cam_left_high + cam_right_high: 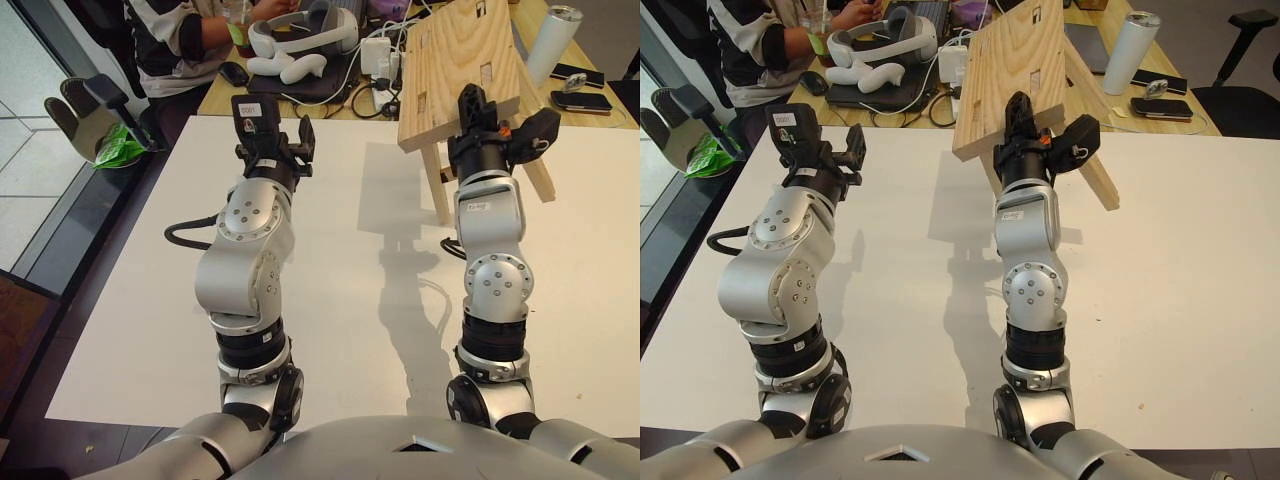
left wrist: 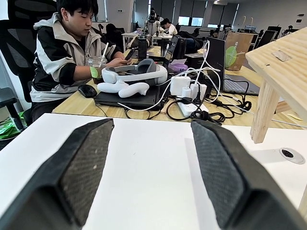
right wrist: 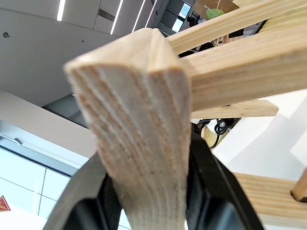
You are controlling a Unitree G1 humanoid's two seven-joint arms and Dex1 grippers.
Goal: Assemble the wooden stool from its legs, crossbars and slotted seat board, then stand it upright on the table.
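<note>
Stool point(image 1: 465, 60), seemingly joined, tilts at one o'clock on the desk point(image 1: 130, 300) because the right tool point(image 1: 1048, 128) pinches the seat's edge, probably to stand it up; the left tool point(image 2: 152, 172) hangs spread, empty.

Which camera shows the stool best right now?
The left eye view: most of the tilted stool shows there, top and legs. The right eye view shows much the same. The left wrist view catches a seat corner and one leg; the right wrist view, the seat's edge gripped in the right tool.
</note>
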